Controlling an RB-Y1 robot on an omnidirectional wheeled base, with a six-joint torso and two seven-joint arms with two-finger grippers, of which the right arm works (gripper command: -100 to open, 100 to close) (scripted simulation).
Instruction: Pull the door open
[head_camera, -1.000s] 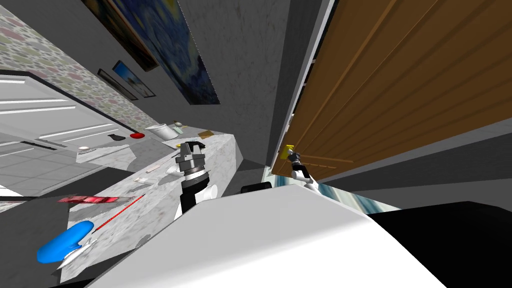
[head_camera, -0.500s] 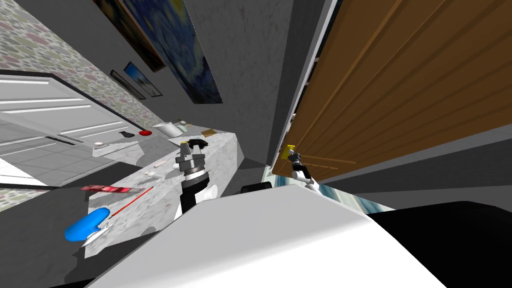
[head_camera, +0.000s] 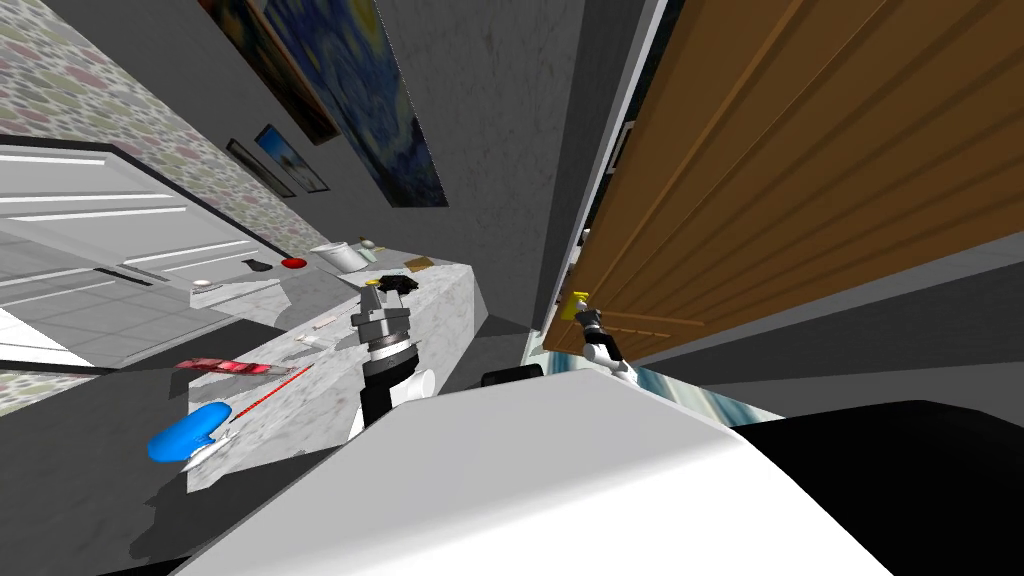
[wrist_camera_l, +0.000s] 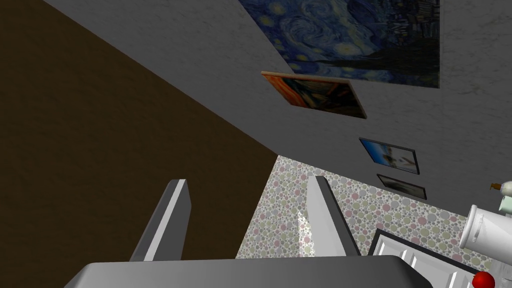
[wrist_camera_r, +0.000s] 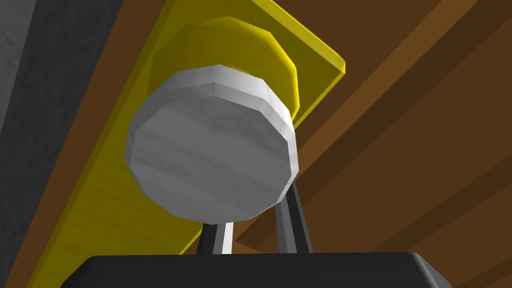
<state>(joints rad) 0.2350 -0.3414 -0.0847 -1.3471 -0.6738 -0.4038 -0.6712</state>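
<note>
Right gripper (head_camera: 588, 317) at the brown door (head_camera: 800, 180) edge, fingers pinched narrow on the grey round knob (wrist_camera_r: 212, 155) on its yellow plate (wrist_camera_r: 100, 220). Left gripper (wrist_camera_l: 247, 182) spread wide, empty, by the marble counter (head_camera: 320, 400).

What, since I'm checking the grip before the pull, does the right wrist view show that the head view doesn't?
The right wrist view adds the grip up close: a round grey knob on a yellow collar, with the right hand's fingers close together and running behind the knob, tips hidden. The head view adds the setting: the left hand raised over a marble counter, and the wall paintings. Both show the yellow plate on the brown door.
</note>
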